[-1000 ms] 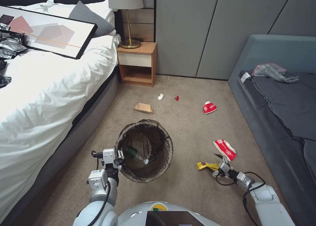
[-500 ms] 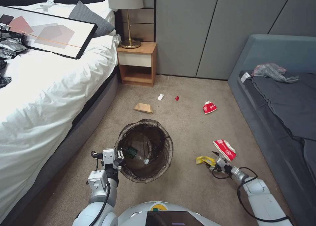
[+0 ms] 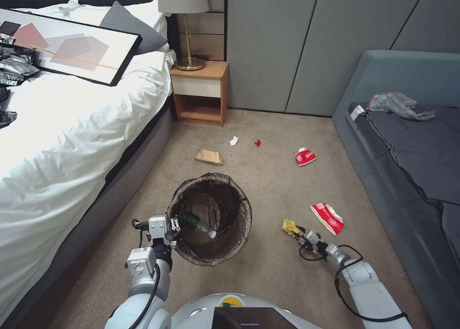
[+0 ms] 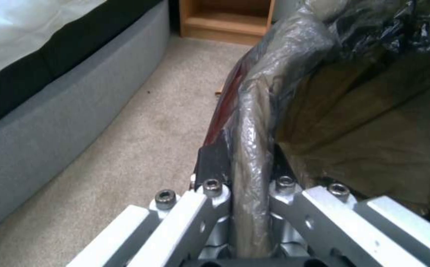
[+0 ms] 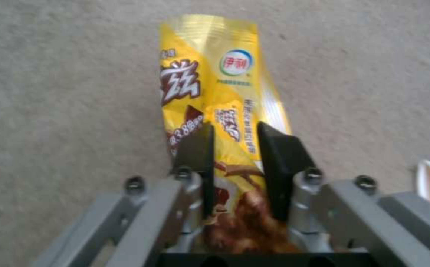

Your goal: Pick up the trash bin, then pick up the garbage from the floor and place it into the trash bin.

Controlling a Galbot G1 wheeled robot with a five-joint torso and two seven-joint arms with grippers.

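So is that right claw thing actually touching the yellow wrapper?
Touching. The right wrist view shows the right end effector with its black fingers pressed against both sides of the yellow wrapper.

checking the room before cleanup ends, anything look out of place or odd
Yes. A large black-framed picture lies flat on the white bed beside crumpled silver wrappers, and a crumpled grey plastic bag sits on the grey sofa. On the carpet, two crushed red-and-white paper cups and a flat brown paper bag lie loose.

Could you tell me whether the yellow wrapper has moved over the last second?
Yes. The yellow wrapper, gripped by the right gripper, has shifted toward the trash bin and away from the crushed red-and-white cup.
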